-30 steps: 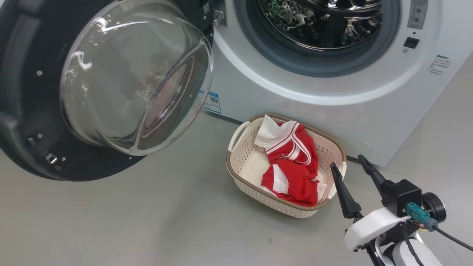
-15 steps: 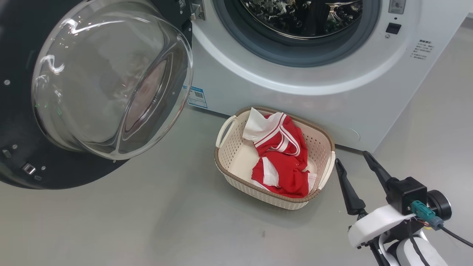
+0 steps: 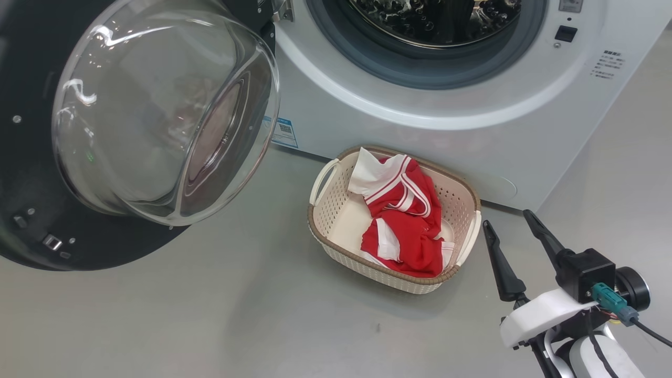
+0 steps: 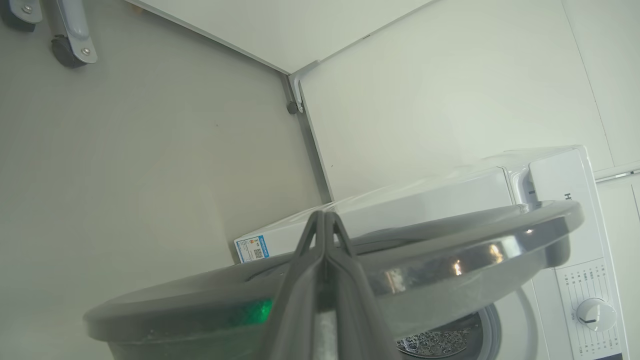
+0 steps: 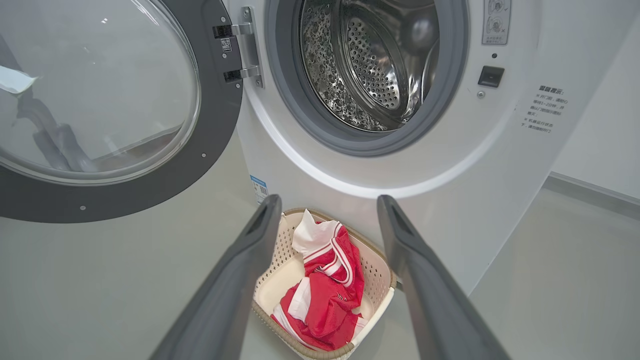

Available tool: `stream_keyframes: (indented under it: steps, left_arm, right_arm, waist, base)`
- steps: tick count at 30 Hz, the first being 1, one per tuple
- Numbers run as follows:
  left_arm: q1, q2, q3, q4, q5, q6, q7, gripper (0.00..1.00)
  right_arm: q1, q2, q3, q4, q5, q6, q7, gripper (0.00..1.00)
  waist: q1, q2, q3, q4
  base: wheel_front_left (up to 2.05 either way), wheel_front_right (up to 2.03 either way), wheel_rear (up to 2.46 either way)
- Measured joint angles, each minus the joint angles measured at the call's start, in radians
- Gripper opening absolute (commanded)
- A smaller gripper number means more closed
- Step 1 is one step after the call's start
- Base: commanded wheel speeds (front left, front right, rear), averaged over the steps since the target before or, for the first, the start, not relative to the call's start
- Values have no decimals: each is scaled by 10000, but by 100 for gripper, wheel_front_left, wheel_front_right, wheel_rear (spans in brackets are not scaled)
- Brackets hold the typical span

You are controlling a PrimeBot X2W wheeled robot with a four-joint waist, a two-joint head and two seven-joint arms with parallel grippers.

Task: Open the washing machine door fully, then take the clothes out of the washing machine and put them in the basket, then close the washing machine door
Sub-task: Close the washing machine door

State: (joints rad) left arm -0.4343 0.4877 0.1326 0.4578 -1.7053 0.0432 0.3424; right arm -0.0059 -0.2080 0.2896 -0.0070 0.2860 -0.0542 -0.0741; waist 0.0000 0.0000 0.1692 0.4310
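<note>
The washing machine door (image 3: 31, 220) stands swung open at the left, its glass bowl (image 3: 163, 110) bulging out. Behind it the white washing machine (image 3: 420, 131) shows its steel drum (image 5: 370, 65) with no fabric visible inside. The clothes (image 3: 401, 215), red with white stripes, lie in the cream basket (image 3: 321, 184) on the floor before the machine. My right gripper (image 3: 508, 220) hangs open and holds nothing, just right of the basket; its wrist view looks down on the clothes (image 5: 325, 295). My left gripper (image 4: 325, 220) is shut and holds nothing, close to the door's outer rim (image 4: 450, 245).
Grey floor spreads around the basket, with room in front and to the right. A blue QR label (image 3: 283, 131) sits low on the machine's front. In the left wrist view, a wall corner (image 4: 300, 100) and a caster wheel (image 4: 65, 50) lie beyond the machine.
The head camera has shifted a little. My right gripper has drawn back from the basket's right rim toward the right, staying open. Door, basket and clothes lie as before.
</note>
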Motion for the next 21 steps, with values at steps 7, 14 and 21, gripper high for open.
stream_keyframes:
  steps: [7,14,21]
  left_arm:
    - [-23,84,-378,12,-100,-621,882,0]
    - [-20,-155,-675,-263,-318,-1227,1634,0]
    - [32,-316,-951,-694,-688,-1455,2351,0]
  right_arm:
    - [31,-121,-92,-150,-77,-23,0,100]
    - [34,-148,-84,-186,-86,-25,31,100]
    - [64,-142,-65,-190,-84,-25,31,100]
  waist:
    - [0,0,73,217]
    - [0,0,154,454]
    - [0,0,137,575]
  base:
    - [0,0,0]
    - [0,0,0]
    - [0,0,0]
